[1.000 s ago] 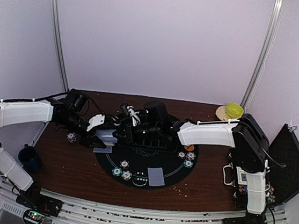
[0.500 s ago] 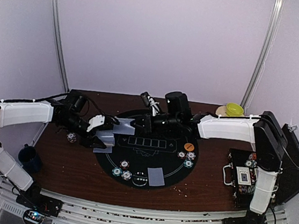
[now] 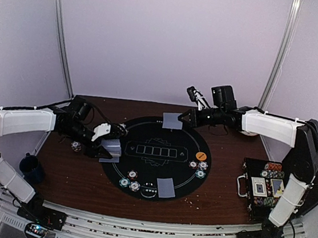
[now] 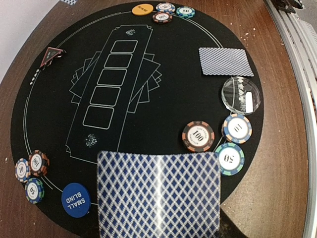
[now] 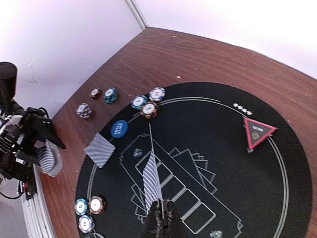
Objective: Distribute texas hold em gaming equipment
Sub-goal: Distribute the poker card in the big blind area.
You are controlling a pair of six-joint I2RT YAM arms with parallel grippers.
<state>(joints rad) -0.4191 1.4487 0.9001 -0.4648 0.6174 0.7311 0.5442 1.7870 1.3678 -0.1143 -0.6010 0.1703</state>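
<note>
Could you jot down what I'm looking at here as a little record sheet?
Surface: round black felt mat on brown wooden table
Left end effector: gripping blue-backed card deck
Right end effector: pinching single blue-backed card at mat's far edge
Dealt: face-down card, near edge
Markers: orange disc, blue disc, red triangle

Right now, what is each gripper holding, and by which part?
Left gripper: the card deck, by one end. Right gripper: one card, pinched at one edge.
</note>
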